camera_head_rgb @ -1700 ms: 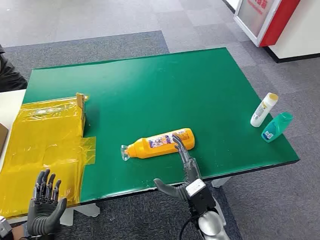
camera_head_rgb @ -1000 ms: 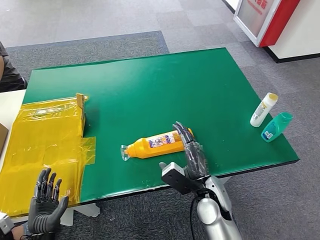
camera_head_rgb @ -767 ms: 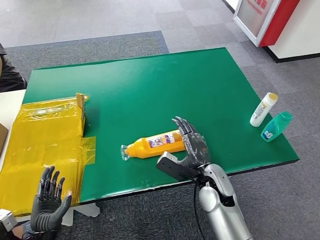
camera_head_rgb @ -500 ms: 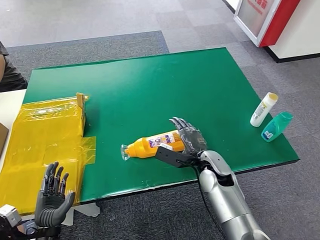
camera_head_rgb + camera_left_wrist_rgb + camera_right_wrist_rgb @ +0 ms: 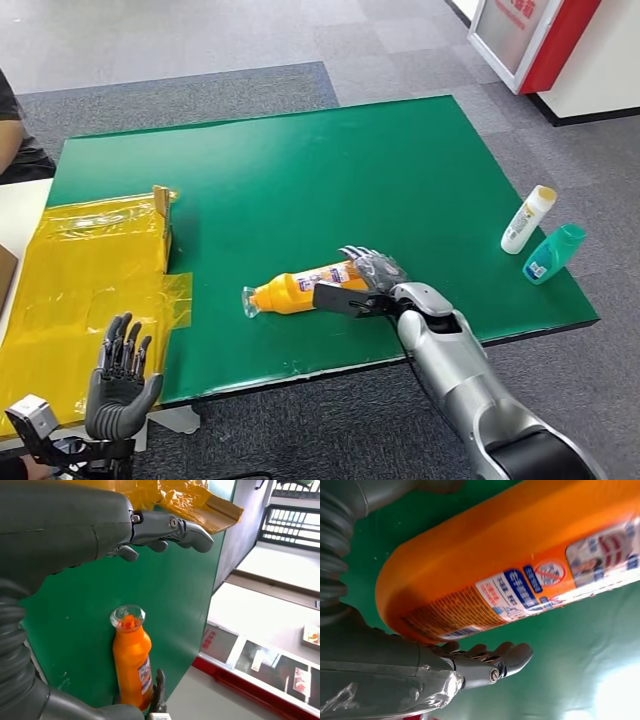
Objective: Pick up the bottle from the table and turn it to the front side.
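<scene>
The orange bottle (image 5: 302, 288) lies on its side on the green tabletop (image 5: 317, 170), near the front edge. The right hand (image 5: 370, 275) reaches around its fat bottom end with fingers apart, not gripping yet. The left hand (image 5: 121, 375) is spread and holds nothing. The bottle looks like hard, smooth plastic, maybe slippery and fairly light. The wide body is the best place to grab.
</scene>
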